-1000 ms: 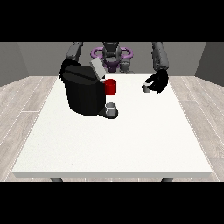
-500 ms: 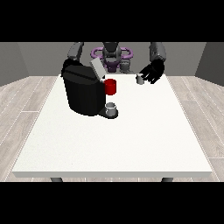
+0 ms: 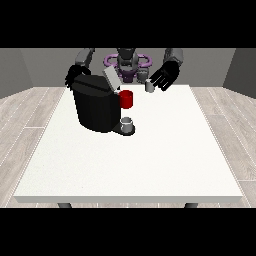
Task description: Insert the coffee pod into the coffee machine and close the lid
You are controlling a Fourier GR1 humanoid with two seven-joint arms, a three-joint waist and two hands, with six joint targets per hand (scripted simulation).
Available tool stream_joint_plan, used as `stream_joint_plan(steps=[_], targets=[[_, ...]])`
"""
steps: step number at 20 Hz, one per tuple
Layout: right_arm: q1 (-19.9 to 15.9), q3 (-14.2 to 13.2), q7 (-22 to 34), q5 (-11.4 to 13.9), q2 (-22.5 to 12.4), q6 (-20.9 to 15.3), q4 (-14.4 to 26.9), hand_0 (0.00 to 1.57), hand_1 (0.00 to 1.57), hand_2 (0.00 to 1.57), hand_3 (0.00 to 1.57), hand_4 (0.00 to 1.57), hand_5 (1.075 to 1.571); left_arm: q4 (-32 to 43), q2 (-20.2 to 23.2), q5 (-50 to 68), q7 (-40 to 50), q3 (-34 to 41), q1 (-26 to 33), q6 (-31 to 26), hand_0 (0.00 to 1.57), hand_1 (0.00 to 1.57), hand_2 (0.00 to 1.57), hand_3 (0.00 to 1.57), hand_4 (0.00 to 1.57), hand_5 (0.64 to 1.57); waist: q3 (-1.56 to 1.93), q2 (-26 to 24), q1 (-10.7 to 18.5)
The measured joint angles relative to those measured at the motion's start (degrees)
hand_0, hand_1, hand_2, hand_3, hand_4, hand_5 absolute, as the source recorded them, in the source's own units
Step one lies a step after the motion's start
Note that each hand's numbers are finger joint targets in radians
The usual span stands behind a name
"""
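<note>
Front view across a large white table (image 3: 150, 160), with the robot (image 3: 127, 62) small at the far edge. Starting at the left, the hand at the view's left (image 3: 73, 76) sits just behind the far left corner of the coffee machine (image 3: 95, 107); it is dark against the dark machine body, and I cannot tell how its fingers lie or whether they touch the machine. The coffee machine is a bulky black block standing on the left half of the table, toward the far side. Its lid (image 3: 111, 79) is a pale grey flap tilted up and back at the machine's top right, so the machine stands open. A red part (image 3: 126, 99) projects from the machine's right face just under the lid. Below that, a small grey cup (image 3: 127, 124) sits on the machine's dark base plate at its near right corner.

Further right, near the table's far edge, the coffee pod (image 3: 149, 86) is a small grey cylinder, upright, well apart from the machine and to the right of the lid. The hand at the view's right (image 3: 166, 76) is just beside the pod on its right and slightly behind it, its fingers spread and pointing down-left toward the pod. They hold the pod, which is moving along with the hand.
</note>
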Motion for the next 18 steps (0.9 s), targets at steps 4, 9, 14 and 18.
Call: stream_joint_plan(steps=[4, 9, 14, 18], targets=[[-1.3, 0.5, 0.8, 0.6, 0.1, -0.5, -1.1, 0.00, 0.00, 0.00, 0.00, 0.51, 1.571, 0.6, 1.4, 0.7, 2.7, 2.0, -4.7, -0.7, 1.24, 1.24, 1.26, 1.20, 0.48, 1.571, 0.01, 1.7, -2.0], [-2.2, 1.4, 1.1, 1.6, 0.1, -0.9, -2.3, 0.00, 0.00, 0.00, 0.00, 0.52, 1.571, 1.1, 1.9, 0.8, 4.5, 3.1, -8.6, -1.0, 1.28, 1.28, 1.34, 1.28, 0.52, 1.571, 0.01, 3.5, -3.9], [-2.5, 1.4, 1.3, 1.7, -0.1, -1.1, -3.5, 0.00, 0.00, 0.00, 0.00, 0.53, 1.571, 1.5, 2.2, -0.2, 5.6, 3.1, -10.7, -0.7, 1.26, 1.26, 1.30, 1.24, 0.49, 1.571, 0.02, 4.8, -5.2], [-3.9, 0.2, 2.3, 1.2, -0.7, -1.3, -3.7, 0.00, 0.00, 0.00, 0.00, 0.52, 1.571, 1.7, 1.9, -0.3, 5.5, 3.2, -11.7, -0.9, 1.31, 1.31, 1.33, 1.24, 0.49, 1.571, 0.01, 5.6, -4.9]])
